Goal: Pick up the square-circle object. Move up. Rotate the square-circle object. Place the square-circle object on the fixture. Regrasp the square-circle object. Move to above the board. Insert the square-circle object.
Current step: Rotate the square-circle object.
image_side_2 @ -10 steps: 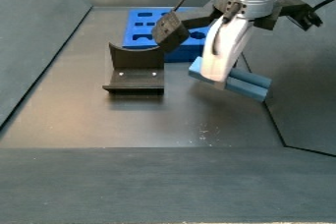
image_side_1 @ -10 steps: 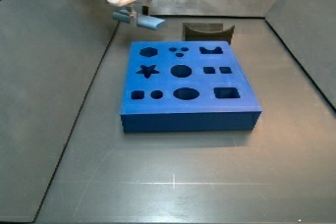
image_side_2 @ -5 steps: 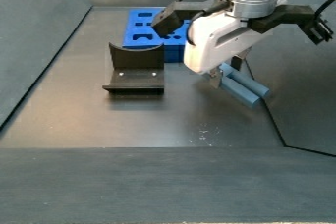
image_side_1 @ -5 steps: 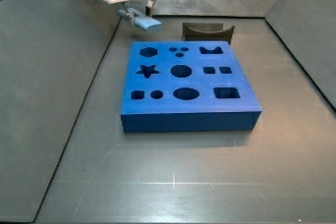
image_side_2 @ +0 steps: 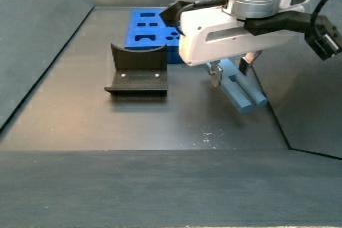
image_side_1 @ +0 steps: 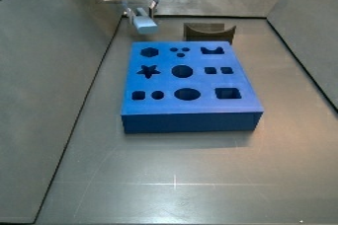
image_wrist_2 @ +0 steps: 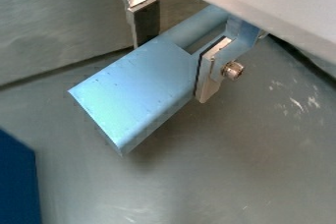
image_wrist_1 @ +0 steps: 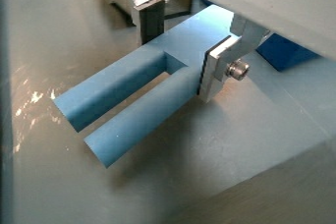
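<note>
While the gripper [image_side_2: 227,70] hangs clear of the surface [image_side_2: 160,142] near its far edge, its silver fingers [image_wrist_1: 221,66] clamp the square-circle object [image_wrist_1: 138,95], tilted, beside the board [image_side_1: 189,83] and apart from the fixture [image_side_2: 136,68].

My gripper [image_wrist_1: 184,46], above the floor by the board, has bare brushed-metal fingers [image_wrist_1: 218,69] with matt dark pads clamping the square-circle object [image_wrist_1: 138,95], smooth matt grey-blue plastic. The board [image_side_1: 188,86] looks matt bright-blue. The grey floor [image_side_2: 147,142] shows a dull, scuffed sheen.
</note>
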Robot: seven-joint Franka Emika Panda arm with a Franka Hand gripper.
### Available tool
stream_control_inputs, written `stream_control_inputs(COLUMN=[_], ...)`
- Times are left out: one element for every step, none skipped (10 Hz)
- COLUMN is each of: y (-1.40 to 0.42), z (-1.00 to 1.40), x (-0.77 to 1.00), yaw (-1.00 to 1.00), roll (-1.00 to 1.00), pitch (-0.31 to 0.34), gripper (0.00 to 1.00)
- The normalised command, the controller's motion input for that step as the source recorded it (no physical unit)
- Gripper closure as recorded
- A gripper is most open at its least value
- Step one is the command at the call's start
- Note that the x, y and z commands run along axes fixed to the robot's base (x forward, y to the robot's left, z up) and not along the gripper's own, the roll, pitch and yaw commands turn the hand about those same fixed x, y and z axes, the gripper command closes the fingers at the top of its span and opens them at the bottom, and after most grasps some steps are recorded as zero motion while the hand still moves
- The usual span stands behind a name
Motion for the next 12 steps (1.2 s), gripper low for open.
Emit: stream_control_inputs(y=[0.02,0.02,0.02,0.03,0.03,0.02,0.0,0.0,0.0,0.0,0.0,0.01], z=[0.0,0.0,0.0,0.0,0.0,0.0,-0.71,-0.71,-0.61,-0.48,-0.39,-0.29], x=[0.02,0.02,0.02,0.02,0.02,0.02,0.0,0.0,0.03,0.03,0.02,0.03], yaw=[-1.0,-1.0,-0.82,-0.6,-0.36,-0.24,0.0,0.02,0.03,0.03,0.02,0.02], roll=[-0.04,-0.04,-0.05,-0.05,-0.05,-0.05,0.0,0.0,-0.01,-0.04,-0.06,-0.08], pitch=[0.005,0.006,0.006,0.006,0.006,0.006,0.0,-0.002,-0.038,-0.063,-0.079,-0.088], gripper=[1.0,1.0,1.0,1.0,1.0,1.0,1.0,1.0,1.0,1.0,1.0,1.0])
